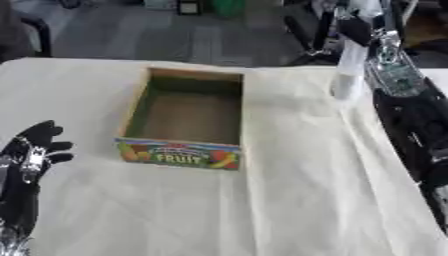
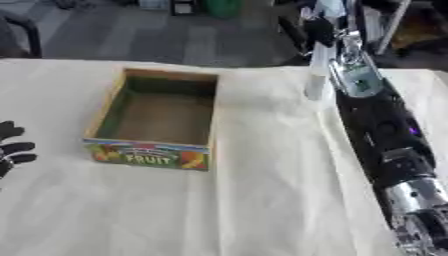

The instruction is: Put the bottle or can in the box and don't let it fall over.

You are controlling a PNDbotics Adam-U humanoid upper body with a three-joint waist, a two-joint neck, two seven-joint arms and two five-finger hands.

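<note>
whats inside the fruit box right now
Nothing: the fruit box shows only its bare brown floor and green inner walls. Its near wall hides a strip of floor behind it. The white bottle is held up in the right hand, outside, far right.

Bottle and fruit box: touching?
Apart. In the left eye view the white bottle hangs tilted in the right hand above the table's far right, a strip of bare cloth separating it from the fruit box.

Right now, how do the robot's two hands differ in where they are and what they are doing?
The left hand shows at the table's near left edge, fingers spread and up, touching nothing; the right hand is at the far right, with the white bottle. The left hand is idle and plainly open; the right hand grips the bottle by its top. Both are outside the box, which holds nothing.
</note>
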